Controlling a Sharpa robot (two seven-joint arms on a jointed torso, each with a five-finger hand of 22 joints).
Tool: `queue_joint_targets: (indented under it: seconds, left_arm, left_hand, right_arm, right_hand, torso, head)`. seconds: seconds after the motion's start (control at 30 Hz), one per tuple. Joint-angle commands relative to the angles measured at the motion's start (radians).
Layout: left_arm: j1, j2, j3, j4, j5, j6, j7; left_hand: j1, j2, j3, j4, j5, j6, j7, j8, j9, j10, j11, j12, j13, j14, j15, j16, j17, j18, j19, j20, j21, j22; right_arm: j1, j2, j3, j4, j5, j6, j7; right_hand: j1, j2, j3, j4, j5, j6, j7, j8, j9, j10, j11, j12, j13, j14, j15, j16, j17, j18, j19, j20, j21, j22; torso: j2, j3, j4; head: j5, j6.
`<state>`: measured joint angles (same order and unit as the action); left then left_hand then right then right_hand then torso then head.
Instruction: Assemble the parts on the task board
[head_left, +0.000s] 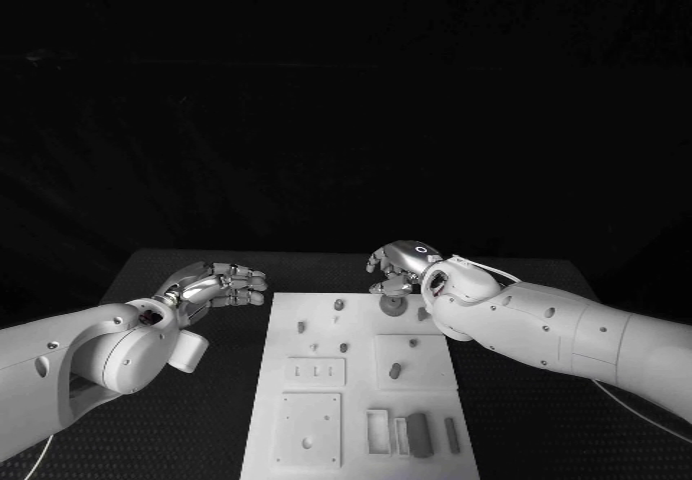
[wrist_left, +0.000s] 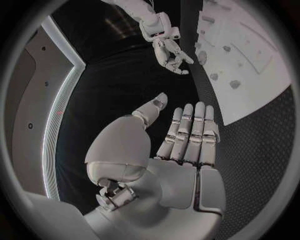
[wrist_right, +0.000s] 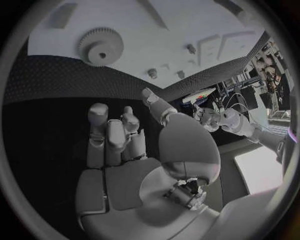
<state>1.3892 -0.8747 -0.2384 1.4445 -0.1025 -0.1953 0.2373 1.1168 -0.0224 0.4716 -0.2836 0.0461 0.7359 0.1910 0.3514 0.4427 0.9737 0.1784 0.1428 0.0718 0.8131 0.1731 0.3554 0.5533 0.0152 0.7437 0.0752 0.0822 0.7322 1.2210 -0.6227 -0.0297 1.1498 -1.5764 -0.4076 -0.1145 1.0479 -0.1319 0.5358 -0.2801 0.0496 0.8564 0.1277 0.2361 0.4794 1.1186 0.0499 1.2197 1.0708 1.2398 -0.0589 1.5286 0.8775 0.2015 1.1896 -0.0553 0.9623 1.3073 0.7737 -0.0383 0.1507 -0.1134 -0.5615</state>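
The white task board lies in the middle of the black table. A toothed gear lies flat near the board's far edge, and it also appears in the right wrist view. My right hand hovers just beyond the gear, fingers loosely bent, holding nothing. My left hand hangs over the black mat left of the board's far corner, palm bare and fingers straight. Several small pegs stand across the board's far half.
Square raised plates sit mid-board, and a larger one lies near the front. A slotted frame and two dark bars lie at the board's front right. Black mat flanks the board on both sides.
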Motion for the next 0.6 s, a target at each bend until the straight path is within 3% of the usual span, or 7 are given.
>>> queue_joint_targets:
  seconds: [0.03, 0.13, 0.23, 0.43, 0.6]
  left_arm:
    - [0.002, -0.003, 0.001, 0.01, 0.007, 0.002, 0.034]
    - [0.001, -0.008, 0.001, 0.022, 0.007, 0.006, 0.042]
    - [0.001, -0.004, 0.001, 0.019, 0.007, 0.008, 0.043]
    - [0.001, -0.003, 0.001, 0.013, 0.007, 0.008, 0.038]
    - [0.0, -0.003, 0.001, 0.012, 0.007, 0.009, 0.034]
  left_hand:
    - [-0.01, 0.004, -0.005, 0.001, 0.004, 0.005, 0.007, -0.001, -0.001, 0.007, 0.0, -0.004, 0.0, 0.006, 0.0, -0.004, 0.001, -0.009, 0.007, -0.002, -0.007, -0.001]
    - [-0.013, 0.005, -0.005, 0.002, 0.004, 0.008, 0.006, 0.0, 0.0, 0.01, -0.001, -0.003, 0.001, 0.007, -0.001, -0.005, 0.002, -0.009, 0.009, -0.003, -0.007, -0.001]
    - [-0.014, 0.006, -0.005, 0.002, 0.004, 0.009, 0.006, 0.001, 0.0, 0.011, -0.001, -0.003, 0.001, 0.008, -0.001, -0.005, 0.002, -0.008, 0.009, -0.003, -0.007, -0.001]
    - [-0.016, 0.004, -0.007, 0.002, 0.004, 0.009, 0.007, 0.001, -0.001, 0.011, 0.0, -0.003, 0.0, 0.009, -0.001, -0.005, 0.003, -0.008, 0.01, -0.003, -0.008, -0.001]
    - [-0.018, 0.003, -0.007, 0.002, 0.004, 0.008, 0.009, 0.0, -0.001, 0.011, 0.002, -0.004, 0.0, 0.009, -0.001, -0.006, 0.003, -0.008, 0.01, -0.003, -0.009, -0.001]
  right_arm:
    - [0.004, -0.029, 0.0, 0.027, 0.023, 0.086, 0.072]
    - [0.004, -0.046, 0.0, 0.027, 0.025, 0.112, 0.074]
    - [0.004, -0.045, 0.0, 0.011, 0.029, 0.126, 0.072]
    - [0.002, -0.03, 0.0, -0.024, 0.029, 0.136, 0.063]
    - [-0.002, -0.024, 0.0, -0.047, 0.015, 0.152, 0.047]
  right_hand:
    - [-0.005, -0.012, -0.001, -0.005, 0.0, -0.022, 0.034, 0.007, 0.001, -0.003, -0.002, 0.002, -0.001, -0.008, 0.0, -0.001, -0.003, 0.06, -0.001, -0.004, -0.006, 0.013]
    - [-0.009, -0.018, -0.003, -0.003, 0.0, -0.021, 0.033, 0.008, 0.001, -0.004, -0.002, 0.002, -0.002, -0.01, -0.001, -0.001, -0.005, 0.06, -0.003, -0.003, -0.007, 0.014]
    - [-0.013, -0.02, -0.004, -0.001, 0.0, -0.021, 0.033, 0.008, 0.001, -0.004, -0.003, 0.002, -0.002, -0.012, -0.001, -0.001, -0.008, 0.06, -0.003, -0.002, -0.007, 0.014]
    - [-0.018, -0.013, -0.003, 0.004, 0.0, -0.021, 0.034, 0.008, 0.001, -0.006, -0.002, 0.002, -0.003, -0.014, -0.001, -0.001, -0.008, 0.06, -0.004, -0.001, -0.008, 0.014]
    - [-0.02, -0.01, -0.003, 0.005, 0.0, -0.023, 0.034, 0.007, 0.0, -0.006, -0.002, 0.002, -0.003, -0.015, -0.001, -0.001, -0.01, 0.06, -0.005, -0.001, -0.008, 0.014]
  torso:
    - [0.002, 0.0047, -0.0095]
    - [0.003, 0.007, -0.0136]
    - [0.003, 0.0052, -0.0095]
    - [0.004, 0.0088, -0.0102]
    - [0.003, 0.0054, -0.0068]
  head:
    - [0.0, 0.006]
    - [0.0, 0.008]
    - [-0.005, 0.008]
    - [-0.005, 0.003]
    - [-0.008, 0.0]
